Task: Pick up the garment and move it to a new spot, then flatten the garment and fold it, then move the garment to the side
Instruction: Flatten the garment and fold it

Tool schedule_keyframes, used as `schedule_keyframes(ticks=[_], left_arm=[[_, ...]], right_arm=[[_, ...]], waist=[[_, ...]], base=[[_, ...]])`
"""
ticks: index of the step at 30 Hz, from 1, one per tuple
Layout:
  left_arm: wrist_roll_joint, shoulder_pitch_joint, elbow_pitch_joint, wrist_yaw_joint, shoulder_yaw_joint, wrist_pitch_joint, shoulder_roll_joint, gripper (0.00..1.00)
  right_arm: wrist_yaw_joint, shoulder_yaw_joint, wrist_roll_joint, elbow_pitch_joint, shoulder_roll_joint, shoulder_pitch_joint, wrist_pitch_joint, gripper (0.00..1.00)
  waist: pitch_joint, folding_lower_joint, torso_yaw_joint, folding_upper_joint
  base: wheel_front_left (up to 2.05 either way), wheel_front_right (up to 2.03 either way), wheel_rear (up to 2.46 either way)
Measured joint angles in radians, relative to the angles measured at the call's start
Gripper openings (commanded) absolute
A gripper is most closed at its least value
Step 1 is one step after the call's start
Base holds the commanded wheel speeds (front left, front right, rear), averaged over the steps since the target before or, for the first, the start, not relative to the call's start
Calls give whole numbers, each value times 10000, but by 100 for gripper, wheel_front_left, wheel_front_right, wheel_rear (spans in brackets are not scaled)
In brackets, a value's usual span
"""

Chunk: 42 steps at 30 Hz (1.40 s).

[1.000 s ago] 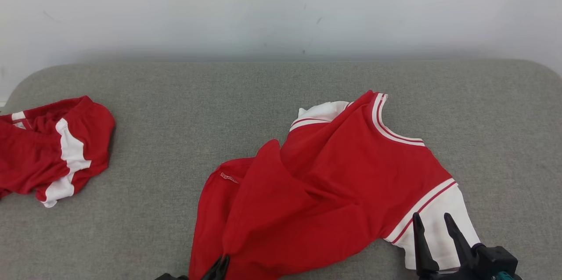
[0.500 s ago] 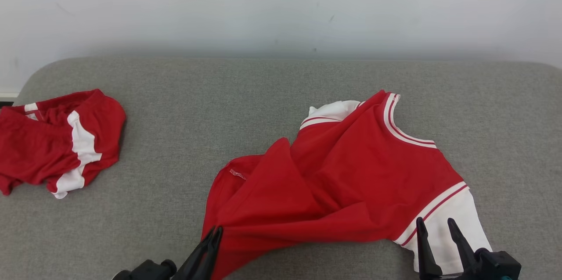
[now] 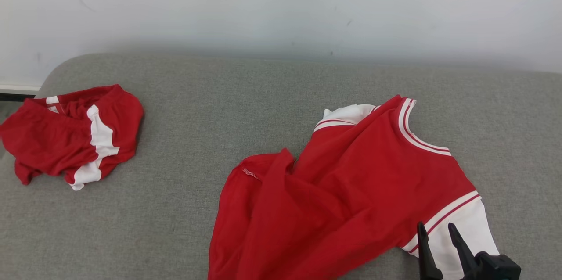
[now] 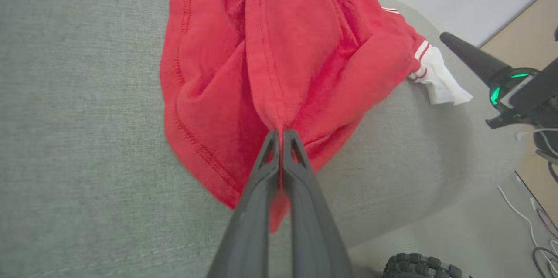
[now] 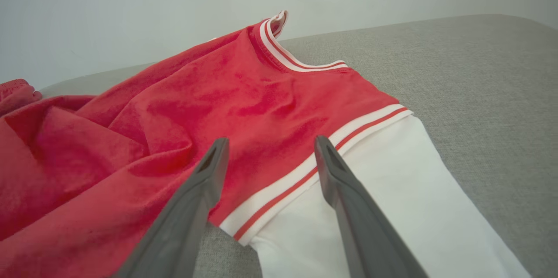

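My left gripper [image 4: 281, 133] has its fingers pinched on the hem of the red shirt [image 3: 351, 183], which lies crumpled on the grey cushion [image 3: 197, 109]. My right gripper [image 5: 269, 144] holds its fingers wide over the white sleeve [image 5: 392, 191].

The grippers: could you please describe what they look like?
The left gripper and right gripper each have two long, dark grey fingers that taper to narrow tips, with a slot-like recess near each tip. In the head view the right one has a black, blocky base. In the left wrist view a glowing green ring shows at its wrist.
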Motion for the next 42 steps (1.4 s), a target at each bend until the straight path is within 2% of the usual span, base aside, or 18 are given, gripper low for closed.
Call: schedule_keyframes(ticks=[5, 6, 7, 15, 20, 25, 37, 42], left_arm=[[-305, 98, 571, -77, -242, 251, -253, 0], [-395, 90, 673, -77, -228, 238, -316, 42], [-387, 64, 754, -79, -234, 176, -324, 100], [-314, -832, 796, -44, 288, -466, -284, 100], [-230, -2035, 949, -21, 600, -303, -142, 100], [-282, -3258, 1871, -77, 790, 90, 52, 100], [-102, -5996, 4560, -270, -96, 748, 474, 100], [-343, -6900, 5515, -332, -930, 926, 602, 100]], right_arm=[[0, -23, -19, 82, -2, 35, 0, 100], [0, -23, -52, 94, 0, 39, 0, 100], [0, -29, -56, 96, 0, 39, 0, 100], [0, -40, -77, 100, -2, 39, 0, 100], [0, 38, -46, 165, 0, -47, 0, 100], [0, 104, 40, 238, 0, -189, 0, 100], [0, 205, 313, 318, 0, -636, 0, 100], [0, 295, 384, 330, 0, -863, 0, 100]], waist=[[-90, 0, 53, 0], [-109, 0, 63, 0], [-124, 0, 68, 0], [-126, 0, -20, 0], [-36, 0, -202, 0], [107, 0, -488, 0], [874, 1, -1270, 1], [1211, 1, -1779, 1]], base=[[0, 0, 0], [0, 0, 0], [0, 0, 0], [0, 0, 0], [0, 0, 0], [0, 0, 0], [0, 0, 0], [0, 0, 0]])
